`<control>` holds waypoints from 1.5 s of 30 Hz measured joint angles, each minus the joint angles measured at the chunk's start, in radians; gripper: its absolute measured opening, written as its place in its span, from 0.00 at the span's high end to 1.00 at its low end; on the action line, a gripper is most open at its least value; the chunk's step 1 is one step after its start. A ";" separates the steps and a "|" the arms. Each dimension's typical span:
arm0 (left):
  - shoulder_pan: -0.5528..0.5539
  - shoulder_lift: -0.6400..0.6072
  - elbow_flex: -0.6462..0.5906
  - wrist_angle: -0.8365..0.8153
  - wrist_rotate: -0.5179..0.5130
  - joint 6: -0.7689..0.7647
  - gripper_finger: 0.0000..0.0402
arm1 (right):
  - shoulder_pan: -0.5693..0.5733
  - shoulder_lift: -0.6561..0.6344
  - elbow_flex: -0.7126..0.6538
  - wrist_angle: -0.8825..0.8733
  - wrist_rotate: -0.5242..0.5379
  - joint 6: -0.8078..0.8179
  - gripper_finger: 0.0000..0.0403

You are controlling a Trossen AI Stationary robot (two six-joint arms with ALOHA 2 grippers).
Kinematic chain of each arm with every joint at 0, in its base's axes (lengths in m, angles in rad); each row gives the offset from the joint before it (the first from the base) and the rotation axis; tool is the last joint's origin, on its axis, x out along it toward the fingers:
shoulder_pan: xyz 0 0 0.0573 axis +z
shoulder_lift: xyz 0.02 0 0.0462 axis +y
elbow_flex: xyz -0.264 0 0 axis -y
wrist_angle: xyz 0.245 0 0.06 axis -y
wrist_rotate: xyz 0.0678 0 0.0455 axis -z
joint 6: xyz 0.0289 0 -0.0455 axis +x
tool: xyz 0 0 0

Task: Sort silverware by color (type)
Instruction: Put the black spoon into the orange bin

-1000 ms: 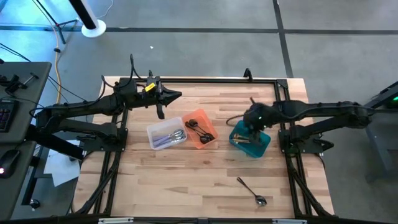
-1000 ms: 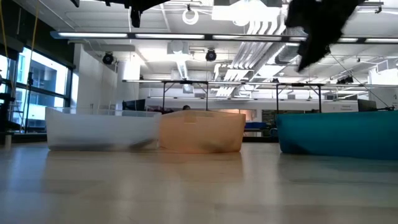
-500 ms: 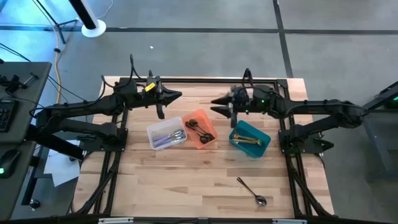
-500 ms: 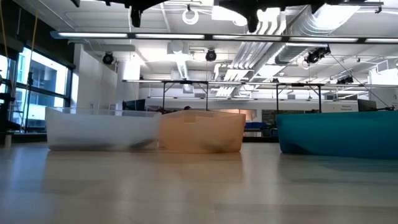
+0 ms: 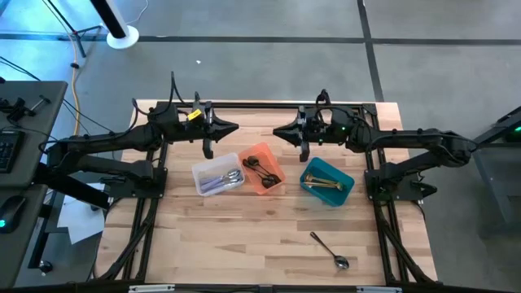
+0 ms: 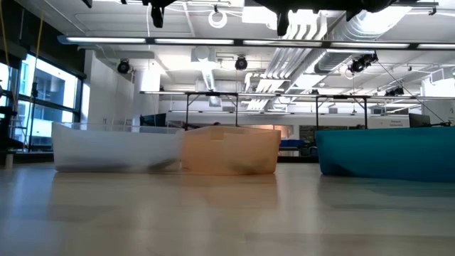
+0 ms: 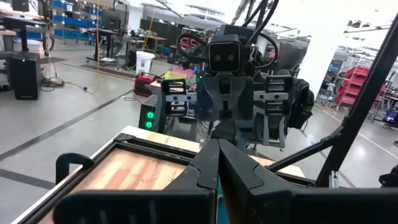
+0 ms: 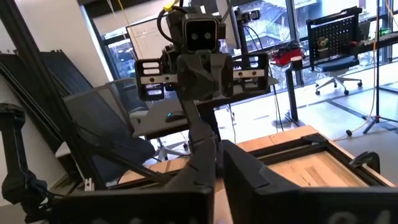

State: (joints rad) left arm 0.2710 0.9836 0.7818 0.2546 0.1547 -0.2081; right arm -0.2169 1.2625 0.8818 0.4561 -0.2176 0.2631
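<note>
Above the far edge of the wooden table [image 5: 244,244], the left gripper [image 5: 234,126] and the right gripper [image 5: 277,132] hung tip to tip, each with fingers pressed together and holding nothing. Silver pieces [image 5: 230,177] lay in the clear bin [image 5: 200,173], black pieces [image 5: 260,169] in the orange bin [image 5: 262,150], gold pieces [image 5: 326,185] in the teal bin [image 5: 330,169]. One dark spoon [image 5: 328,250] remained loose near the table's front right

The right claw [image 5: 277,133] is up and away from the teal bin [image 5: 327,182] now. It sits at the back of the desk [image 5: 244,236], fingers together, facing the left claw [image 5: 236,126].
</note>
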 joint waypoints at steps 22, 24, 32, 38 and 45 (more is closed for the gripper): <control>0.000 0.000 0.000 0.000 -0.007 0.000 1.00 | 0.000 0.000 0.000 -0.003 -0.002 -0.001 1.00; 0.000 0.000 0.000 0.000 -0.007 0.000 1.00 | 0.000 0.000 0.000 -0.003 -0.002 -0.002 1.00; 0.000 0.000 0.000 0.000 -0.008 0.000 1.00 | 0.000 0.000 0.000 -0.008 -0.002 -0.027 1.00; 0.000 0.000 0.000 0.000 -0.008 0.001 1.00 | 0.000 0.000 0.000 -0.051 -0.003 -0.033 1.00; 0.000 0.000 0.000 0.000 -0.008 0.001 1.00 | 0.000 0.000 0.000 -0.057 -0.003 -0.019 1.00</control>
State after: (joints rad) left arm 0.2710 0.9836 0.7818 0.2546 0.1467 -0.2073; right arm -0.2165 1.2627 0.8818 0.3992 -0.2205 0.2436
